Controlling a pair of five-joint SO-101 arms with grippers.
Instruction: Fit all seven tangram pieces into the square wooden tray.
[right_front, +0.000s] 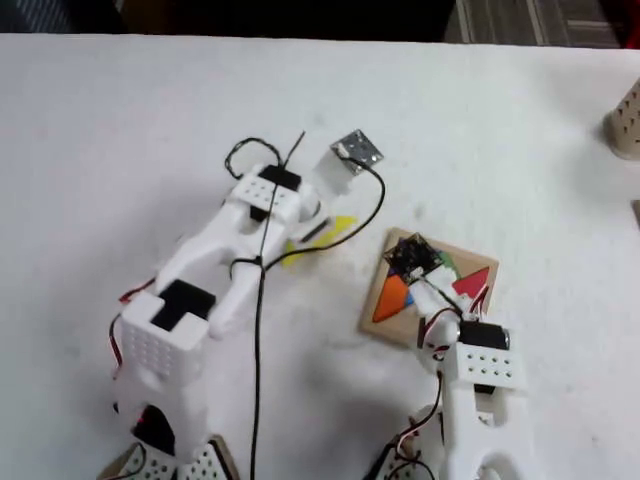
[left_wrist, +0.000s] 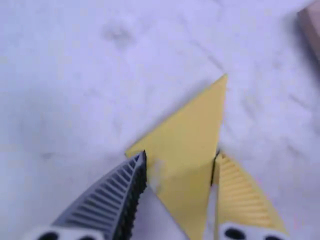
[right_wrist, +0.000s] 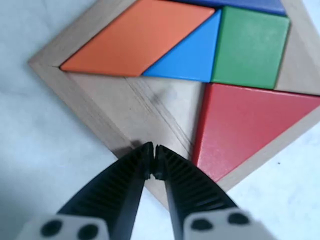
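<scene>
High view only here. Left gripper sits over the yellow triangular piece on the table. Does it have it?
Observer: Yes. In the left wrist view the left gripper has one finger pressed against each of two edges of the yellow triangular piece, which lies on the white table.
Operator: Right gripper blocks my look at the tray. Open?
Observer: Shut. The right gripper has its tips together, over the square wooden tray near one corner.
Operator: Any free slot?
Observer: Yes. There is a bare triangular patch of tray floor beside the red triangle, just ahead of those tips.
</scene>
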